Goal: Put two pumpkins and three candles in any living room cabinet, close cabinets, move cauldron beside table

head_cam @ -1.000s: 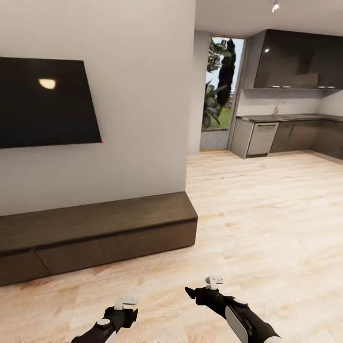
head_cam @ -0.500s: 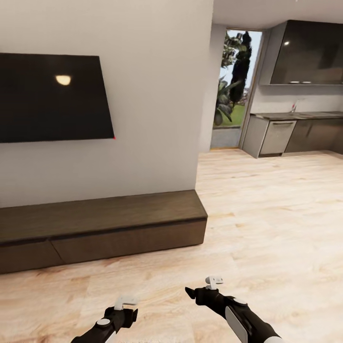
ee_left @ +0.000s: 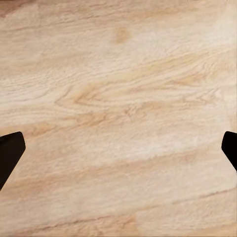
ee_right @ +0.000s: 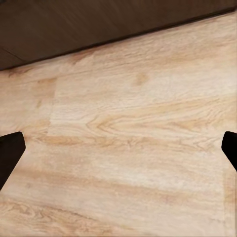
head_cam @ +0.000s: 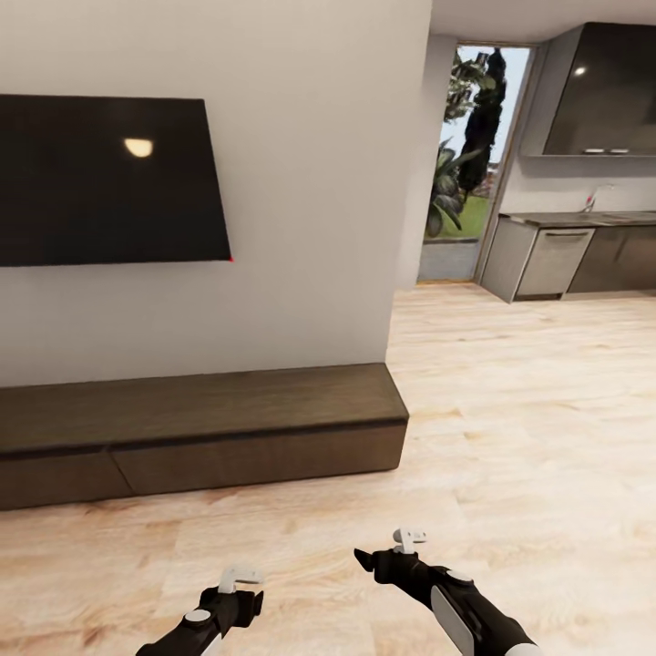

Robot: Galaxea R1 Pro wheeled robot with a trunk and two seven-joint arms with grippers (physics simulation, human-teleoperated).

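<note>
The cabinet (head_cam: 200, 428) is a long, low dark-brown unit against the white wall, and its flat fronts are closed. It stands ahead of me and to the left, and its dark front also crosses the far edge of the right wrist view (ee_right: 98, 24). My left gripper (head_cam: 239, 590) and right gripper (head_cam: 387, 551) hang low over the wooden floor, short of the cabinet. In each wrist view the fingertips (ee_left: 10, 153) (ee_right: 10, 150) sit wide apart, so both grippers are open and hold nothing. The pumpkins, candles, cauldron and table are out of view.
A black TV (head_cam: 109, 182) hangs on the wall above the cabinet. Pale wood floor (head_cam: 528, 437) stretches to the right towards a kitchen with dark grey cupboards (head_cam: 601, 91), a dishwasher (head_cam: 551, 262) and a glass door (head_cam: 465, 164).
The camera has turned left, so the wall, TV and cabinet sit further right in the picture and less kitchen shows. Both arms keep the same pose.
</note>
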